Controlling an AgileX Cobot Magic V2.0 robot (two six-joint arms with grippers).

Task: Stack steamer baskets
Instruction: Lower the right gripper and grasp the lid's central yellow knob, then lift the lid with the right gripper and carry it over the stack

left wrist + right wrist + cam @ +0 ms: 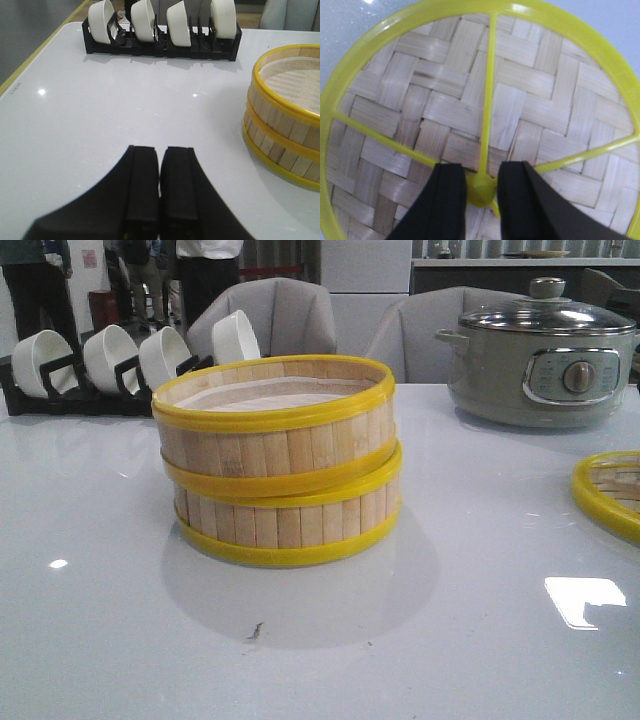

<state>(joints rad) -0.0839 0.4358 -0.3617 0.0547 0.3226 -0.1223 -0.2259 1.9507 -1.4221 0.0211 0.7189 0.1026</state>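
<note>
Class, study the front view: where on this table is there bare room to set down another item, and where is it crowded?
Bare table lies in front of and left of the stacked steamer baskets, and between them and the lid at the right edge. The back is crowded: the bowl rack at left, the electric pot at right.

Glossy white table [480, 640], lower steamer basket [290, 525] at centre, bowl rack [60, 390] and electric pot [545, 365] behind, woven lid [612, 490] at right edge.

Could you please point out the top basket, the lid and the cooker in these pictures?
Top basket [290, 445]: front view, on its slatted front wall.
Lid [445, 107]: right wrist view, on the woven bamboo panel.
Cooker [500, 380]: front view, on its grey body.
</note>
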